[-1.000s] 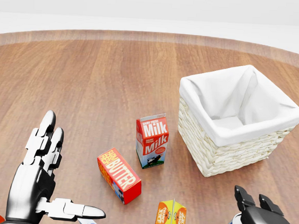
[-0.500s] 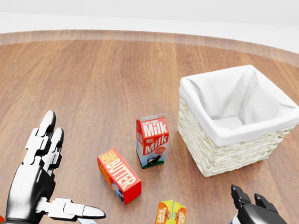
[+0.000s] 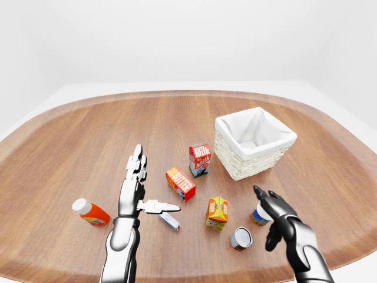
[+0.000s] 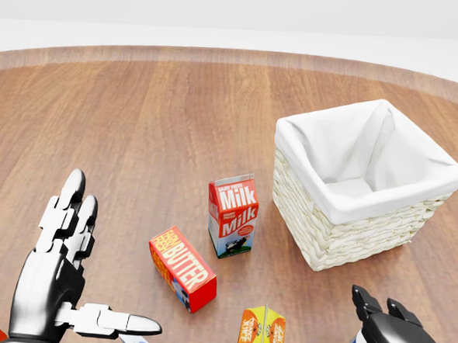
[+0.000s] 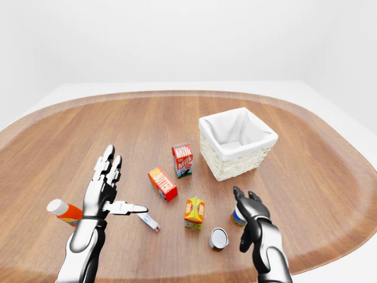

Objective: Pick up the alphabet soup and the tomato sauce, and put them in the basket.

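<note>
Your right robot hand (image 3: 272,203) has crept slightly further over the upright can (image 3: 258,214), fingers spread and not yet clamped, so you are in the reach step: lower, close, then carry to the basket (image 3: 254,144) beyond it.

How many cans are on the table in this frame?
2. A blue-and-white upright can stands at the right hand, whose open fingers surround it. A silver-ended can lying on its side is just below-left of it. None appear hidden.

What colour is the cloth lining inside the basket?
Plain white, over pale woven wicker basket; clearest in the head view.
</note>
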